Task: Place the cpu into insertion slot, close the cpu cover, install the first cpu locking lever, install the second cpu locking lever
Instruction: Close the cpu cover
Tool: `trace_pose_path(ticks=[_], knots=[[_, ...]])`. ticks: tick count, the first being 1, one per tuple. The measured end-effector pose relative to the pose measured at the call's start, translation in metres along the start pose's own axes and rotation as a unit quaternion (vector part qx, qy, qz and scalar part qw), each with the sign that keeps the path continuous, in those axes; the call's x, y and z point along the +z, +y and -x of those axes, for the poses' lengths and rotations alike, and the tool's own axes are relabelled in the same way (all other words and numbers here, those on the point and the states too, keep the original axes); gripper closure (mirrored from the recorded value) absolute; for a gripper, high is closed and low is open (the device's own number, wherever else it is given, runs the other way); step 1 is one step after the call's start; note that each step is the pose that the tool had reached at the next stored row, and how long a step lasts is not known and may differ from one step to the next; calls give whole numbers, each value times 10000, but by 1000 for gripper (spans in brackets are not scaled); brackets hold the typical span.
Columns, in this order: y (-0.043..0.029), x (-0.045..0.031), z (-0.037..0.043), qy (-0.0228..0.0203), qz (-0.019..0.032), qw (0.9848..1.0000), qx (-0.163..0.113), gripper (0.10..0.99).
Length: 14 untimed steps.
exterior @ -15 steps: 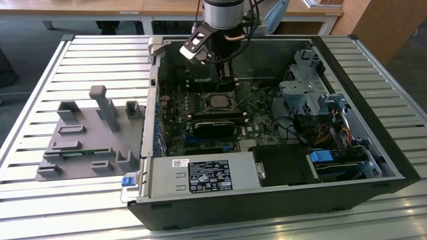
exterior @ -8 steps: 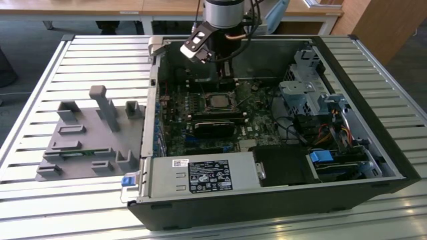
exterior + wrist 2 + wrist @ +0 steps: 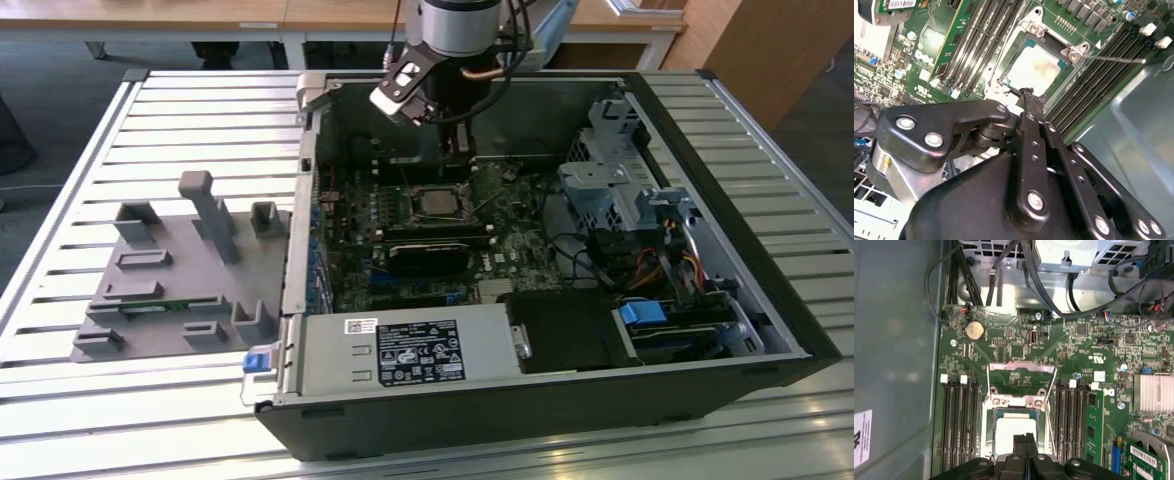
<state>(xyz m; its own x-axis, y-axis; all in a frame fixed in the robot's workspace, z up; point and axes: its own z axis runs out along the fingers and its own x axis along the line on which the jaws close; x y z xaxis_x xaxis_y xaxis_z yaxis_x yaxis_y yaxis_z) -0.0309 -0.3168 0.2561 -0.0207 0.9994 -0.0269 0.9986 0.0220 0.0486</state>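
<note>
Evidently pressed together for pushing, my pincer hangs over the pale silvery square cpu near the exterior view's centre.

Support surface: a slatted metal table, with the slats running from the exterior view's left to its right. Two items rest directly on it. An open black computer case (open side facing up) occupies the centre and the exterior view's right. A grey moulded fixture plate with upright posts lies flat on the exterior view's left, just beside the case.
</note>
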Motion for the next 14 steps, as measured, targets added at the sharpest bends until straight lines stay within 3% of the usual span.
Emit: trace_pose_path(ticks=[4,11,12,14], knots=[[11,-21,0,19,-19,10000,1,980],[18,-161,4,38,-20,10000,1,980],[19,-168,5,51,-20,10000,2,980],[18,-168,12,122,-18,9999,5,980]])
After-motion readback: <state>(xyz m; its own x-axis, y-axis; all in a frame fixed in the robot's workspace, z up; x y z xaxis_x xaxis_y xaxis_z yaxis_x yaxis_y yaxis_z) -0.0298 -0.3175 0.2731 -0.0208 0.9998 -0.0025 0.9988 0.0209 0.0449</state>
